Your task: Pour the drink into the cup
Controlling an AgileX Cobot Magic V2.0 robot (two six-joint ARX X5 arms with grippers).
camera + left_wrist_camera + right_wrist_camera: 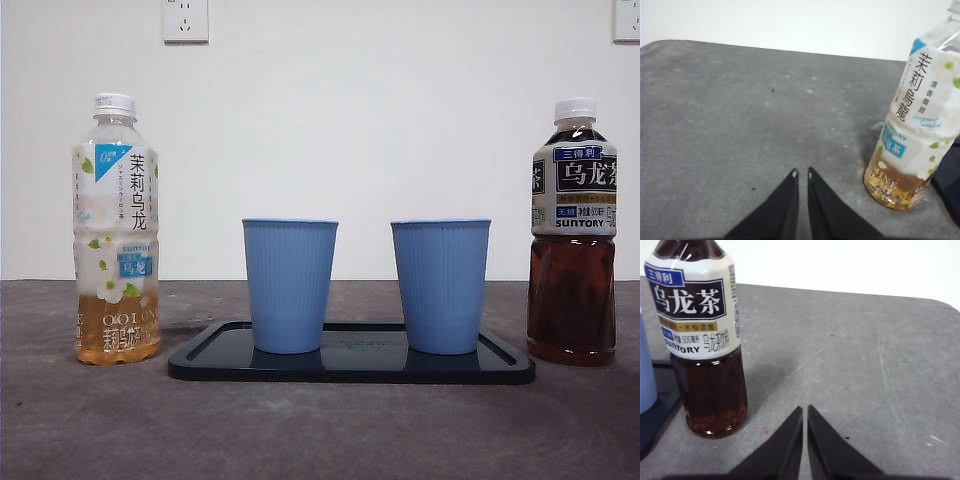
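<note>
Dark tea bottle (702, 335) beside the right gripper (804, 411), jaws pressed together: heavy, slippery; grasp mid-label.

- The counter (80, 420) is matt grey, faintly speckled and scuffed.
- The tray (200, 362) is glossy black, mirroring the cups.
- Both cups (289, 285) (440, 285) look like matt blue ribbed plastic.
- Beside the left claw (802, 174), the pale tea bottle (920, 125) is clear plastic with a shiny printed wrap.
- Beside the right claw (805, 410), the dark tea bottle (702, 340) is glossy.
</note>
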